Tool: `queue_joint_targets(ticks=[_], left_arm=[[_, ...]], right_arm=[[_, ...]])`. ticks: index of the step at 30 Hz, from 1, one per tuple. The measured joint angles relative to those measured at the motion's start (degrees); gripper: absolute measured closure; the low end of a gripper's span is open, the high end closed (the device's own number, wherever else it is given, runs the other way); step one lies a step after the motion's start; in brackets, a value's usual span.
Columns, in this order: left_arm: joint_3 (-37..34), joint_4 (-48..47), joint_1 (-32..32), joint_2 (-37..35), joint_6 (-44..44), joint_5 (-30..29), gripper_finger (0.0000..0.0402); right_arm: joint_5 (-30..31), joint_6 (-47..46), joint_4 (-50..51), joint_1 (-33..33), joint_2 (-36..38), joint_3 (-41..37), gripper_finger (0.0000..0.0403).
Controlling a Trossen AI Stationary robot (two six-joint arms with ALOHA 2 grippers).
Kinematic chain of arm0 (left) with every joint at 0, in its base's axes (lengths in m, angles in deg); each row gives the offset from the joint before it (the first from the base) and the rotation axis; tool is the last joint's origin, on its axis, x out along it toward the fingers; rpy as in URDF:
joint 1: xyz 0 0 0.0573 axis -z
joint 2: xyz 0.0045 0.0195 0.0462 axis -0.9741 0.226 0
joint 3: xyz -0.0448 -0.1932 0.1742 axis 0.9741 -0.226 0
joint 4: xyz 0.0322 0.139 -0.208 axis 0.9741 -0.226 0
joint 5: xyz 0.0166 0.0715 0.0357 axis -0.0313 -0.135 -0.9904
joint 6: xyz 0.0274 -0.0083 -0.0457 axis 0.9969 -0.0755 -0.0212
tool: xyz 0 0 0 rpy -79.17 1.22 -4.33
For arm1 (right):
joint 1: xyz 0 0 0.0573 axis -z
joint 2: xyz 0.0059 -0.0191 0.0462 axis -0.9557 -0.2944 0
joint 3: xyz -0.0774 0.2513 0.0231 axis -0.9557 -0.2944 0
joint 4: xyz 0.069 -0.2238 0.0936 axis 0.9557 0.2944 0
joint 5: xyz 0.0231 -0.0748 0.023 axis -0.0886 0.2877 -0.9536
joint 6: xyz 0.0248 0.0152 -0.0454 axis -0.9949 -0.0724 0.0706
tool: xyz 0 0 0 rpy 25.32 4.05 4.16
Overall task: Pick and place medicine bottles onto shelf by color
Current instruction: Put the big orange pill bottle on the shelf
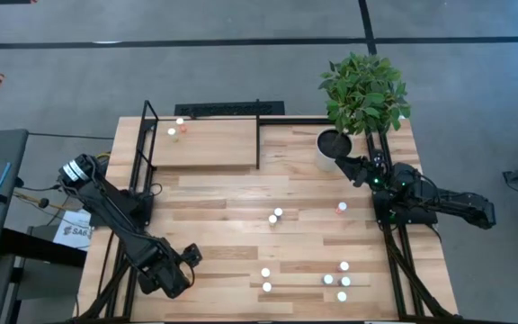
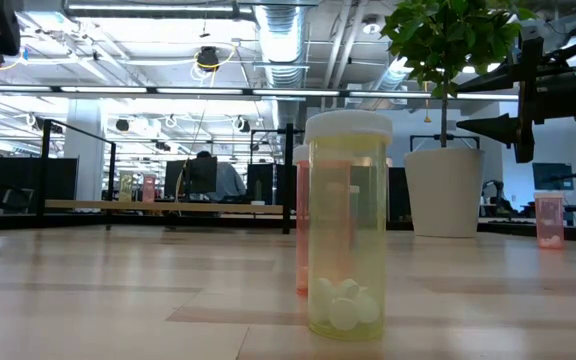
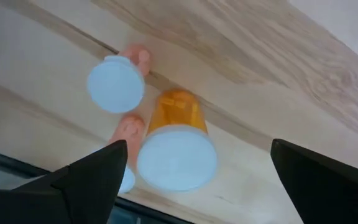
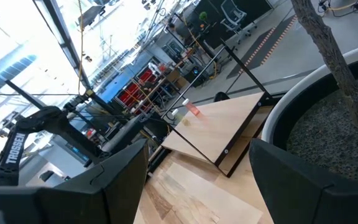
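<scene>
My left gripper [image 1: 183,263] is open over the table's near left part and points down. In the left wrist view [image 3: 194,186] an orange bottle with a white cap [image 3: 176,152] stands between and below its fingers. Two pinkish bottles [image 3: 118,81] stand beside it. The arm hides these bottles in the high view. My right gripper [image 1: 352,167] is open and empty, beside the white plant pot [image 1: 331,147]. The shelf [image 1: 207,142] at the far left holds two small bottles [image 1: 180,128]. Several white-capped bottles [image 1: 340,281] stand on the near right of the table.
The plant [image 1: 364,90] in its pot stands at the far right, close to my right gripper. Two bottles [image 1: 275,216] and a red one [image 1: 342,207] stand mid-table. In the low view a yellowish bottle [image 2: 348,230] stands close up. Black shelf rods [image 1: 258,135] rise at the back.
</scene>
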Motion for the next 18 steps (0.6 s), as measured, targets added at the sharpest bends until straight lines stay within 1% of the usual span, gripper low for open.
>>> queue_joint_targets(ticks=[8,15,18], left_arm=[[0.0,1.3,-0.1,3.2,0.9,0.3,0.0017],[0.0,1.5,-0.1,3.3,2.8,-0.3,0.0017],[0.0,1.5,-0.1,3.3,3.6,0.5,0.0017]], right_arm=[[0.0,0.0,0.0,0.0,0.0,0.0,0.01],[0.0,0.0,0.0,0.0,0.0,0.0,0.01],[0.0,0.0,0.0,0.0,0.0,0.0,0.01]])
